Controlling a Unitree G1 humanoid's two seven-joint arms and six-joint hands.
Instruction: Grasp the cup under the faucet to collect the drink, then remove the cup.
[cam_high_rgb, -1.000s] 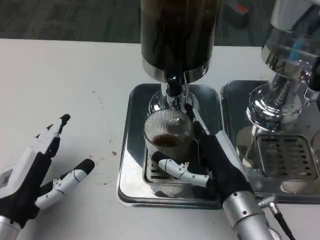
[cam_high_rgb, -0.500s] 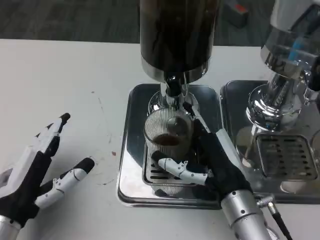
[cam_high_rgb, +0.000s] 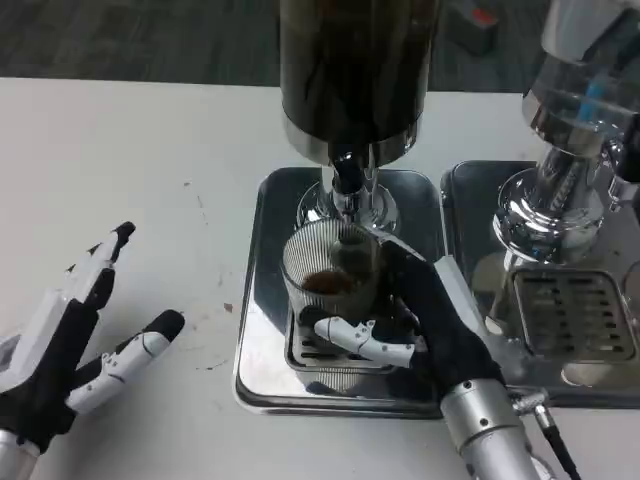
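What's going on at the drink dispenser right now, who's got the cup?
The right hand grips the ribbed clear cup, which sits on the grate of the metal drip tray just below the dispenser's black faucet. There is a little dark drink in the bottom of the cup. The left hand is held open above the white table, away from the tray, holding nothing. A second dispenser stands to the right on its own tray.

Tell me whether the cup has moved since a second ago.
Yes. The cup, gripped by the right hand, has slid slightly toward the picture's left and nearer the camera, measured against the fixed faucet.
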